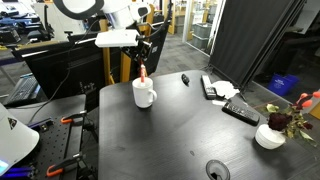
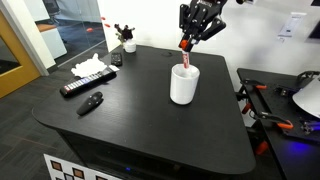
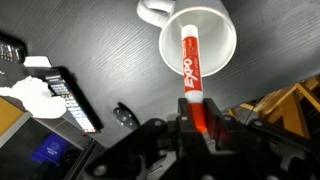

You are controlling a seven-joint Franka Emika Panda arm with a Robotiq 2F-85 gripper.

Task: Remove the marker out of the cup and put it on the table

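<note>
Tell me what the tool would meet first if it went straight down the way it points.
Probably the cup: the tool grips the marker, which stands in it, so the marker's tip would press the cup's bottom before the tool reaches the rim. Depth unclear.

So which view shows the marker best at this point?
The wrist view: the marker runs nearly full length, lettering visible, from inside the cup to the gripper clamped on its end. In both exterior views only a short red stub of it shows between cup rim and gripper.

Remote, black object, flowered bowl
</note>
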